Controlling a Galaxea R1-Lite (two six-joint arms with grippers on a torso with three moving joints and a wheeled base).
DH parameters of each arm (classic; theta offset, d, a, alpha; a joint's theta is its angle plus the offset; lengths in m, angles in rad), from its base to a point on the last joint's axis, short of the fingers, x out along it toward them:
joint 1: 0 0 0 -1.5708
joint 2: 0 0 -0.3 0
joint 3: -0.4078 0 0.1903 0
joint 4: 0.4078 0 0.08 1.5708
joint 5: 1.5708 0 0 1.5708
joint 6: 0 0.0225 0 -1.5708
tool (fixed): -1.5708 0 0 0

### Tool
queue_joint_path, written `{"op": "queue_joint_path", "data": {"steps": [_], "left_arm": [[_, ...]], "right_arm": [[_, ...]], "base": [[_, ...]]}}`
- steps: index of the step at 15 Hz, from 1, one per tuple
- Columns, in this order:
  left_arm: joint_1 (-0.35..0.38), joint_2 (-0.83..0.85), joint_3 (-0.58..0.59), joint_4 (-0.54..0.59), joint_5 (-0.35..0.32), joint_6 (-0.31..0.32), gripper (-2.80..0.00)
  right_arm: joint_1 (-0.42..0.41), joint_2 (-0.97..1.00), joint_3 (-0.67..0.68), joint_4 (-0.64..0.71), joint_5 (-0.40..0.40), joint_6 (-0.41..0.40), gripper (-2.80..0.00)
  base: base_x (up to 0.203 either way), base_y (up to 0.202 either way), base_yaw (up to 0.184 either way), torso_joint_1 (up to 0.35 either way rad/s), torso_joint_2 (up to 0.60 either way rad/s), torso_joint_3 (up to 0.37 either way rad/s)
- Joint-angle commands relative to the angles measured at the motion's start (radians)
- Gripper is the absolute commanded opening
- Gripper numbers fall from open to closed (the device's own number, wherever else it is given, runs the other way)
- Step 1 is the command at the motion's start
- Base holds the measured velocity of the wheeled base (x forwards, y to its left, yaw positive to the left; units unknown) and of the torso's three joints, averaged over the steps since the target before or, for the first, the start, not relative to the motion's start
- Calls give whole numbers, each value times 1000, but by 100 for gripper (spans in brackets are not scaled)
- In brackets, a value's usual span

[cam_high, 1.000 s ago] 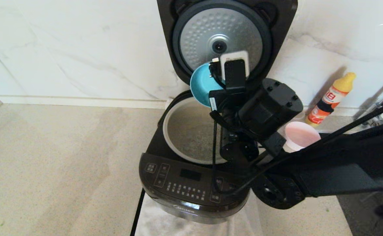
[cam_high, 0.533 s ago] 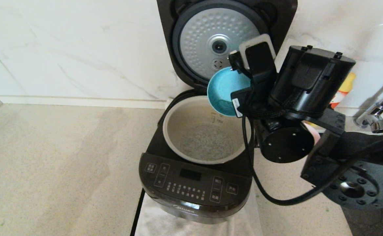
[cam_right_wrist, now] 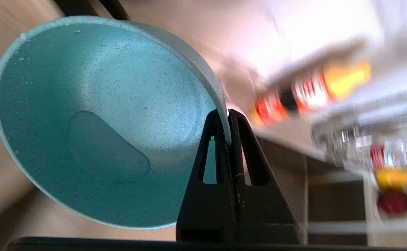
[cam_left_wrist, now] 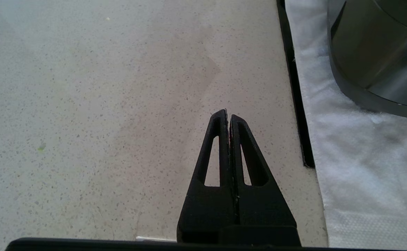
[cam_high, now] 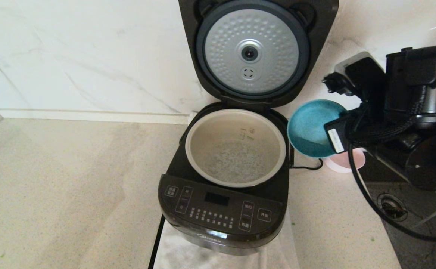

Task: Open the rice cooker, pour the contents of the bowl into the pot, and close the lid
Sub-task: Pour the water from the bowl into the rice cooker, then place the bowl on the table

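Speckled beige desk point(cam_high: 61, 194) running wide and bare across the left, backed by a white marble wall point(cam_high: 91, 56). Black rice cooker point(cam_high: 221, 220) planted mid-desk on a white cloth point(cam_high: 173, 250), front panel of buttons facing the robot, black cord point(cam_high: 156, 243) trailing off the right side. Lid point(cam_high: 257, 48) swung fully upright against the wall, silver dimpled disc facing forward. Pale grey-beige pot point(cam_high: 236, 147) seated in the cooker, rim exposed all round, a wet grainy layer across its bottom, level marks on the far inside wall. Right arm point(cam_high: 419, 112) crowding the right side, clear of the pot's rim. Right claw point(cam_right_wrist: 228, 115) clamped together on the rim of a teal bowl point(cam_high: 313, 127), held tilted in the air just right of the cooker's edge, inside showing only droplets and a small pool of liquid. Pink cup point(cam_high: 343, 162) on the desk beneath and behind the bowl, partly hidden. Blurred orange-and-yellow bottle point(cam_right_wrist: 311, 90) further right by the wall. Left claw point(cam_left_wrist: 228, 116) pressed together with nothing between, hanging low over bare desk beside the cloth's edge and the cooker's base.
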Motion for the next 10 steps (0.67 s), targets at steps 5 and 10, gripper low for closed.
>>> {"op": "queue_joint_path", "data": {"steps": [5,10], "left_arm": [[0,1,2,-2,0,1,-280],[0,1,2,0,0,1,-280]], "right_arm": [[-350,-237,163,379,363,226,-280],[-495,-274,378,428,499,304,-280]], "base": [[0,0,0,0,0,0],[0,0,0,0,0,0]]}}
